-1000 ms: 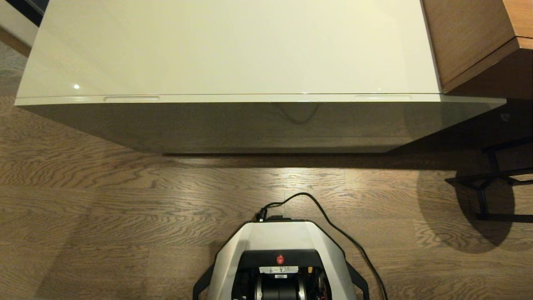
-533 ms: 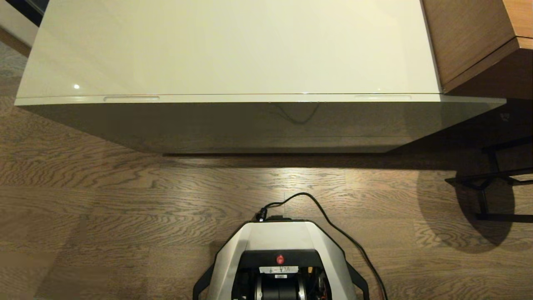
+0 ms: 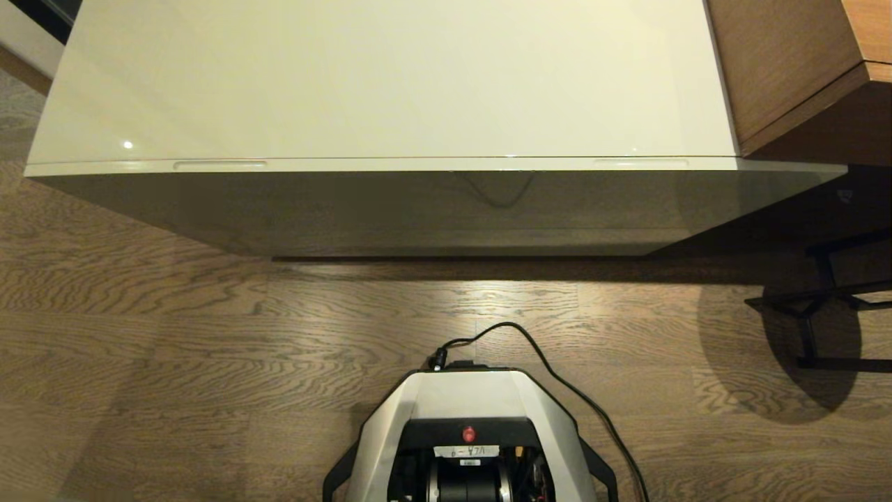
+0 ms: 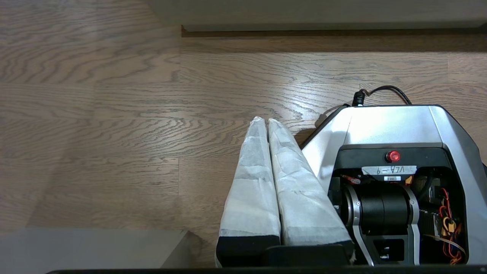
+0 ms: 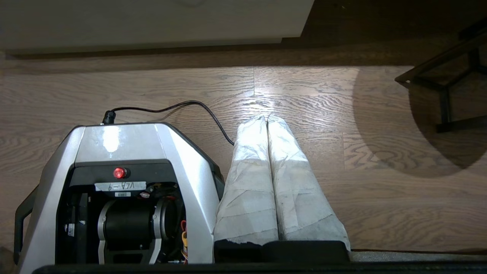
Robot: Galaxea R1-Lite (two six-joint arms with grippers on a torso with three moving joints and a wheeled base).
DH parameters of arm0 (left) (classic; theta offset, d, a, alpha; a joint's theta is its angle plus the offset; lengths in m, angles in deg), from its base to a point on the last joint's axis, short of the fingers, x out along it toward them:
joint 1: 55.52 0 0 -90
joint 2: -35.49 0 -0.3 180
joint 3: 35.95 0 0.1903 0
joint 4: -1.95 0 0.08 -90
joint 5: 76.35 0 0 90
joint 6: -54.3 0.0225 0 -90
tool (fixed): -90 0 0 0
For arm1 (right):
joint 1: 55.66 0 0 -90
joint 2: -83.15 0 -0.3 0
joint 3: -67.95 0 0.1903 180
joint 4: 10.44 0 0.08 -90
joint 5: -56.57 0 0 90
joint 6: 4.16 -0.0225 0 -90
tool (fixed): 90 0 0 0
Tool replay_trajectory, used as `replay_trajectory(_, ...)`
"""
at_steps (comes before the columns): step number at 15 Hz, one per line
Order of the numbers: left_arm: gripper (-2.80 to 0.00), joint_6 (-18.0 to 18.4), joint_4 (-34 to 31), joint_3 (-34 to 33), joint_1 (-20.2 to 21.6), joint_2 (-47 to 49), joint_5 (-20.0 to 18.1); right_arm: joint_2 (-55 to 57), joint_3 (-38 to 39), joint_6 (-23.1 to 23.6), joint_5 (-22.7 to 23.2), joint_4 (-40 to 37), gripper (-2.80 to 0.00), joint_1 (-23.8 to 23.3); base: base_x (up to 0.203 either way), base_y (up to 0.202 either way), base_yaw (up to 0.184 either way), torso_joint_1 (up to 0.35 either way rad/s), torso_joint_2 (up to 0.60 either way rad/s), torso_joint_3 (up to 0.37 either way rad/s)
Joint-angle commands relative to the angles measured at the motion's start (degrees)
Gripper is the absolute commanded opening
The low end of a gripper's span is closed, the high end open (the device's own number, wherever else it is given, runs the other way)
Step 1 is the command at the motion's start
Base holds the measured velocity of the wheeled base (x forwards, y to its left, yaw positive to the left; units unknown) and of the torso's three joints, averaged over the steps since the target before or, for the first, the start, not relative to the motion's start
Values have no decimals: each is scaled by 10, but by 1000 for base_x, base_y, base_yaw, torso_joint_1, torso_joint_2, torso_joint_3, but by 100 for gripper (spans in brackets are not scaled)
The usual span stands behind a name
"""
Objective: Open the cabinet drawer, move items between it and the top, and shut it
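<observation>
As seen from the head camera, the cabinet drawer (image 3: 432, 209) is fully closed, its glossy front flush beneath the top (image 3: 390, 77), with two slim slots (image 3: 220, 165) at the front edge; no items are visible on the top. A brown wooden furniture piece (image 3: 794, 63) adjoins the cabinet on the robot's right, and the robot base (image 3: 468, 432) stands on the wood floor (image 3: 174, 335) facing the drawer, a black cable (image 3: 557, 376) trailing from it. From the left wrist camera, the left gripper (image 4: 265, 121) hangs beside the base above the floor, its wrapped fingers (image 4: 251, 182) pressed together and empty. From the right wrist camera, the right gripper (image 5: 265, 118) hangs likewise on the opposite side, fingers (image 5: 296, 190) together, holding nothing, near a black metal frame (image 5: 445, 87).
</observation>
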Motion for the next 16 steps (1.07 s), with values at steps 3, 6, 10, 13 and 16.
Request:
replay_trajectory(3, -280, 1, 0, 0, 0, 1, 0, 0, 1, 0, 0, 0, -280, 0, 0, 0, 0, 0, 0, 0)
replay_trajectory(6, -280, 0, 0, 0, 0, 1, 0, 0, 1, 0, 0, 0, -280, 0, 0, 0, 0, 0, 0, 0)
replay_trajectory(10, -280, 0, 0, 0, 1, 1, 0, 0, 1, 0, 0, 0, -280, 0, 0, 0, 0, 0, 0, 0)
replay_trajectory(13, -280, 0, 0, 0, 0, 1, 0, 0, 1, 0, 0, 0, -280, 0, 0, 0, 0, 0, 0, 0)
replay_trajectory(16, -280, 0, 0, 0, 0, 1, 0, 0, 1, 0, 0, 0, -280, 0, 0, 0, 0, 0, 0, 0)
